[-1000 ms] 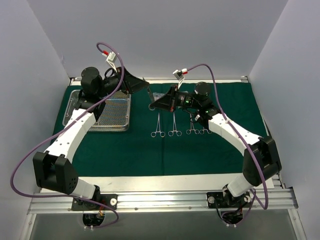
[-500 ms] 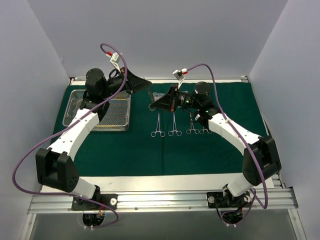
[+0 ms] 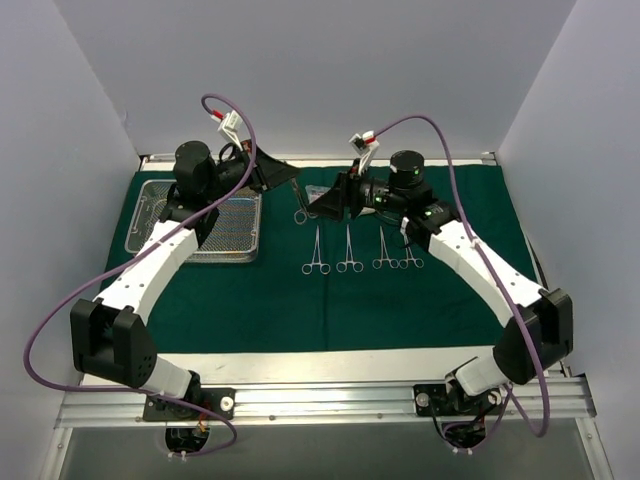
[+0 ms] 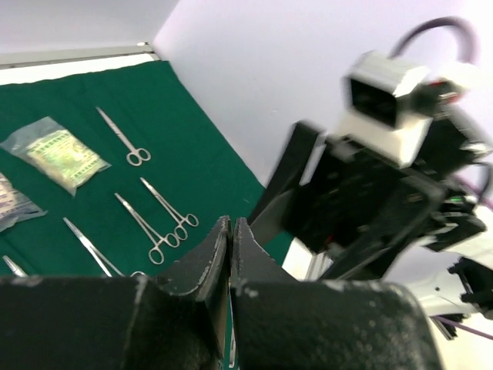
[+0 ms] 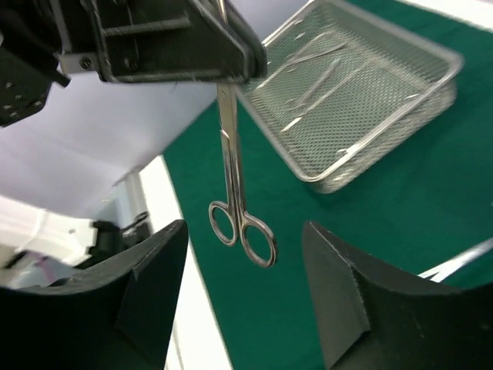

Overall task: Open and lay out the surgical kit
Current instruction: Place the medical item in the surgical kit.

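The surgical kit lies spread on its dark green cloth (image 3: 250,300). A pair of steel scissors hangs rings-down above the cloth, with my left gripper (image 3: 296,184) shut on its tip end. In the left wrist view the left gripper (image 4: 230,221) has its jaws pressed together with a thin steel strip between them. My right gripper (image 5: 245,228) stands open, one finger on either side of the scissors' rings without touching them. Several clamps (image 3: 348,252) lie in a row on the cloth. The wire-mesh tray (image 3: 135,215) stands at the left with clamps (image 5: 316,77) inside.
Two clear pouches (image 4: 58,150) lie on the cloth at the back, near the row of clamps (image 4: 169,212). White walls close in the back and both sides. The right arm's wrist (image 4: 370,193) is close in front of the left gripper.
The pair of scissors has passed from the right gripper to the left: the left jaws shut on its tip end and the right jaws opened. The right wrist drew back slightly.
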Motion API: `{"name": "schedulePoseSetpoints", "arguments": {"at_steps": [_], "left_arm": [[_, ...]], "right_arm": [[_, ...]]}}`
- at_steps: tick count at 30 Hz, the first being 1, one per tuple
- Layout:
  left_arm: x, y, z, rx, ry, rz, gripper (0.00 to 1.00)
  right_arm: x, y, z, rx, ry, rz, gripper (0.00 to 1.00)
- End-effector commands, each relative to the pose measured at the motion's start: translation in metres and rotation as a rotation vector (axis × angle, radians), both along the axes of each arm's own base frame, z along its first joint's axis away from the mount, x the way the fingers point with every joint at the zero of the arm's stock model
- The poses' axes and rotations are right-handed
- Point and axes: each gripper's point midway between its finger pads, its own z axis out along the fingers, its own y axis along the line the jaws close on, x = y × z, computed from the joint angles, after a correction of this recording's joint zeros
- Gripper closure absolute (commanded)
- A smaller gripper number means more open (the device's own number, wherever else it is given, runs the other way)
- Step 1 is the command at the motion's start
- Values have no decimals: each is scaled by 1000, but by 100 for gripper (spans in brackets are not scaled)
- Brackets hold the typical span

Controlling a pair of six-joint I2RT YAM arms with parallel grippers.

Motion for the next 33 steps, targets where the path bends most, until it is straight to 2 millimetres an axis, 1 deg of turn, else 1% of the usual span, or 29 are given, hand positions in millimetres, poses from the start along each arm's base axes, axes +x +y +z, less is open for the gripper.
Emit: {"name": "schedulePoseSetpoints", "arguments": {"at_steps": [1,2,3,4,5,6,7,8,9,12,20,25,31,33], "left_arm": [[-6,7,17,19,-74,53,98],[-6,7,17,24,-73,59,98],[-6,7,16,30,-72,65,98],[-4,8,15,41,-69,82,98],[-5,6,15,44,-69,84,98],[-4,6,15,46,-69,90,98],[-4,6,14,49,-57,93,98],[-3,6,13,49,-50,99,98],[-3,5,13,47,-42,100,98],[-4,4,14,49,-40,111,98],[-5,1,12,72,-23,133,98],[-8,-3,13,74,-25,126,98],[-8,-3,12,90,-27,141,98],[-8,-3,11,94,-23,146,98]], "right_arm": [[7,-21,40,-79,-165,-109,43],[11,-25,38,-111,-173,-151,43],[9,-23,40,-123,-181,-158,42],[9,-22,36,-148,-177,-172,42],[16,-26,41,-173,-207,-227,42],[12,-19,41,-188,-218,-226,43],[12,-18,39,-207,-221,-235,45],[16,-18,41,-224,-238,-265,46],[13,-13,40,-230,-245,-263,48],[16,-10,39,-252,-261,-293,50],[10,10,32,-262,-256,-252,54],[10,20,17,-280,-235,-223,57],[6,30,11,-290,-230,-205,63],[5,32,9,-296,-232,-207,67]]}}
